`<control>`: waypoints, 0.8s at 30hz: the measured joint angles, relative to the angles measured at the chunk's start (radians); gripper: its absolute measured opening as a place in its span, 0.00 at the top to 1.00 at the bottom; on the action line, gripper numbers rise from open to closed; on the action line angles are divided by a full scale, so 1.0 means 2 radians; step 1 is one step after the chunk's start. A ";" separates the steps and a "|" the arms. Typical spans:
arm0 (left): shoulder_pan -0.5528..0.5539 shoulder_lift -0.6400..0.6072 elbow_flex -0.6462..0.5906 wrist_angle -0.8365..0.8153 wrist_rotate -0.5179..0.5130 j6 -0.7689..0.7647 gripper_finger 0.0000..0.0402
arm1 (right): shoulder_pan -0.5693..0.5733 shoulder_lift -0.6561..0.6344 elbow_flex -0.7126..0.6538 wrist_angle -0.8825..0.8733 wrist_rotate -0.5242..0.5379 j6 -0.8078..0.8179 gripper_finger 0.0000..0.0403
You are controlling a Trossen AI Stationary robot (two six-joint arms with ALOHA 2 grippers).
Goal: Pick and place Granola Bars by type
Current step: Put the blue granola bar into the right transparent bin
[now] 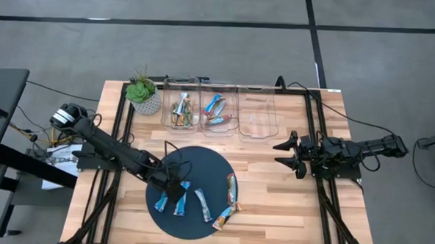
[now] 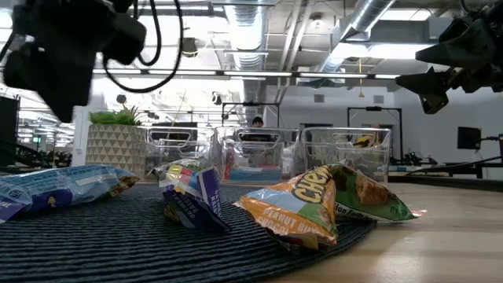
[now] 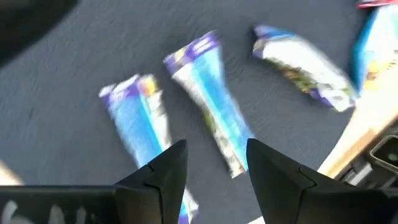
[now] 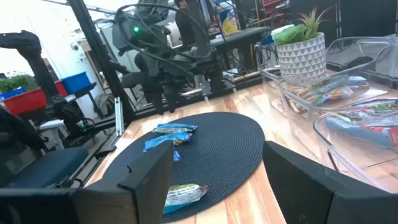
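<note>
Two bins part-filled w/ bars; five Granola Bars left on mat. My left hand released above blue one; right hand idle, released.

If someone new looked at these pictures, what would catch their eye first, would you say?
Probably the round dark mat at the table's front, strewn with blue and tan granola bars. The open left gripper hovers over the blue ones. Behind stand three clear bins, two holding bars, beside a potted plant.
</note>
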State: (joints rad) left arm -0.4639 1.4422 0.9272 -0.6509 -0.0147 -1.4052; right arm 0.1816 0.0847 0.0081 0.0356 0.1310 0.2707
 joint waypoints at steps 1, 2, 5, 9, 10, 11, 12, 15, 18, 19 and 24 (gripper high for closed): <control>-0.003 0.000 0.000 -0.010 0.000 -0.020 0.61 | 0.000 0.000 0.000 0.000 0.000 0.000 0.40; -0.007 0.000 0.000 -0.023 0.001 -0.040 0.61 | 0.000 0.000 0.000 0.000 0.000 0.000 0.40; -0.017 0.000 0.000 -0.046 0.000 -0.098 0.61 | 0.000 0.000 0.000 0.000 0.000 0.000 0.40; -0.027 0.008 0.000 -0.047 0.001 -0.152 0.61 | 0.000 0.000 0.000 0.000 0.000 0.000 0.40; -0.027 0.012 0.000 -0.039 0.005 -0.159 0.61 | 0.000 0.000 0.000 0.000 0.000 0.000 0.40; -0.027 0.018 0.000 -0.031 0.009 -0.165 0.61 | 0.000 0.000 0.000 0.000 0.000 0.000 0.40; -0.027 0.024 0.000 -0.028 0.013 -0.169 0.61 | 0.000 0.000 0.000 0.000 0.000 0.000 0.40; -0.026 0.044 0.002 -0.017 0.030 -0.173 0.61 | 0.000 0.000 0.000 0.000 0.000 0.000 0.40; -0.026 0.064 0.006 -0.015 0.050 -0.173 0.61 | 0.000 0.000 0.000 0.000 0.000 0.000 0.40; -0.026 0.070 0.006 -0.016 0.055 -0.173 0.61 | 0.000 0.000 0.000 0.000 0.000 0.000 0.40; -0.027 0.074 0.007 -0.028 0.060 -0.172 0.61 | 0.000 0.000 0.000 0.000 0.000 0.000 0.40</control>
State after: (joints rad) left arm -0.5171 1.5894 0.9409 -0.7071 0.1062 -1.7492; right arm 0.1818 0.0849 0.0079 0.0357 0.1315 0.2708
